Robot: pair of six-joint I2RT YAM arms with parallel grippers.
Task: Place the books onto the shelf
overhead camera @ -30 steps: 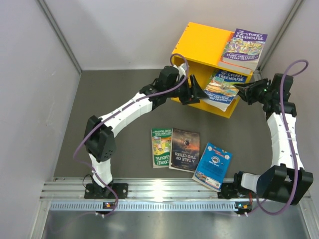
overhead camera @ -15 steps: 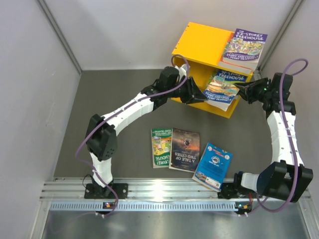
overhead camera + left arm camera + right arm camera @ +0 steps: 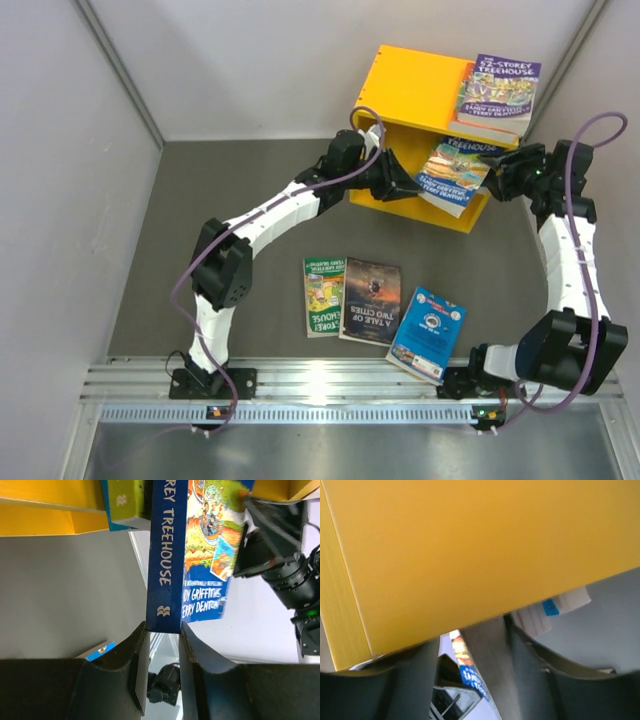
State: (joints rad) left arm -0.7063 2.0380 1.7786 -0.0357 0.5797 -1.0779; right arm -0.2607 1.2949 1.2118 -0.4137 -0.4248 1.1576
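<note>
Left jaws pinch the spine end of a blue book (image 3: 452, 172), which is tilted with its long axis running into the yellow shelf's (image 3: 410, 90) open front. Right jaws straddle its opposite edge, grip unclear.

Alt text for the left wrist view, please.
The left gripper clamps the spine of a blue book with a cartoon cover, its far end up at the yellow shelf beside a green book. The right gripper is at the blue book's opposite edge.
</note>
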